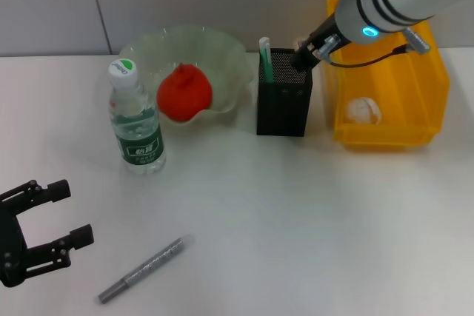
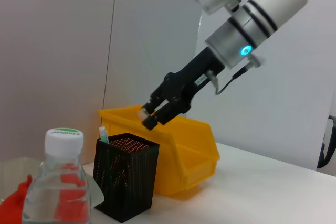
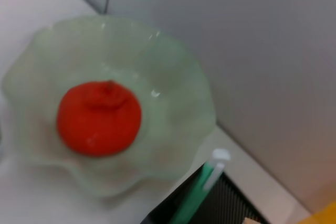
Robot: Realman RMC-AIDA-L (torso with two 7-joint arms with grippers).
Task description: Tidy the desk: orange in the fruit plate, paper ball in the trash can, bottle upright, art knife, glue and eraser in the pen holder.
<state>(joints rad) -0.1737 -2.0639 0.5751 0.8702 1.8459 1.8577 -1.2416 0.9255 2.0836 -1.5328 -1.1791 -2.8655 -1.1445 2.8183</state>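
Nearest the head camera lay the art knife (image 1: 142,269), a grey pen-shaped tool flat on the desk (image 1: 296,220), just beside my left gripper (image 1: 70,216), which hung above the desk with its fingers apart and empty. My right gripper (image 2: 148,117) hung just above the rim of the pen holder (image 1: 284,101), its fingers closed on a small pale item, most likely the eraser (image 2: 143,112), though too little of it showed for me to be sure. The risk, as I judged it, was a release made off-centre: the piece could strike the mesh rim and bounce onto the desk or into the trash can (image 1: 422,101) standing next to it. A careless descent could also knock the green-and-white stick (image 1: 264,59) already standing in the holder, probably the glue, or tip the light holder. The fruit plate (image 1: 222,57) held the orange (image 1: 184,92); the yellow trash can held the paper ball (image 1: 364,111). The bottle (image 1: 135,120) stood upright, capped, near the plate. By my reckoning, only the eraser and the art knife remained to be stowed.
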